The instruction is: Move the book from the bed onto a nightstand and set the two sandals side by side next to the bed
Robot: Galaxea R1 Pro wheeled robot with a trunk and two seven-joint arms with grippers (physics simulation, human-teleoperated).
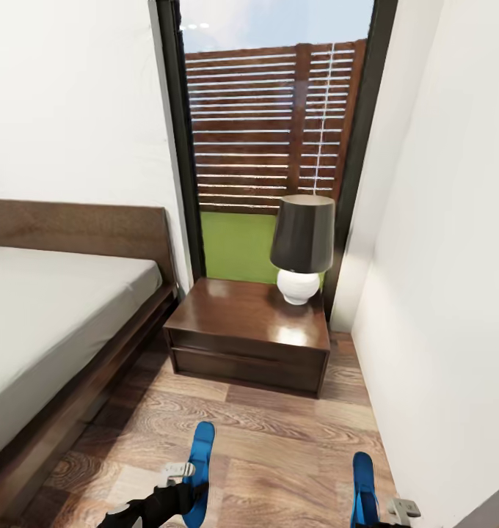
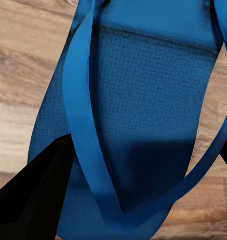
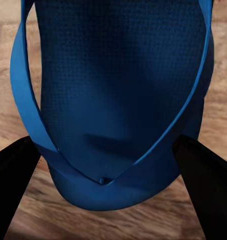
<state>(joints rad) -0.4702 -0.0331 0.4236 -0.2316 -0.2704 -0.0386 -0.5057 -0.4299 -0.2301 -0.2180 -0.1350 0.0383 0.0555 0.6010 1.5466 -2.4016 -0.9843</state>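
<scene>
Two bright blue sandals hang low over the wood-plank floor (image 1: 279,440). My left gripper (image 1: 191,488) is shut on the left sandal (image 1: 201,455); in the left wrist view its dark fingers (image 2: 33,195) press that sandal (image 2: 143,95) from both sides. At the bottom right, my right gripper (image 1: 380,513) is shut on the other sandal (image 1: 362,473), whose toe end (image 3: 118,90) sits between the black fingers (image 3: 198,175). The bed (image 1: 51,308) lies to the left. Straight ahead stands the nightstand (image 1: 242,323). The book is out of view.
A lamp (image 1: 302,246) with a dark shade and white base stands on the nightstand's back right corner. Behind it is the tall dark-framed window (image 1: 271,132). A white wall (image 1: 455,257) runs close along the right, leaving a narrow strip of floor between it and the bed.
</scene>
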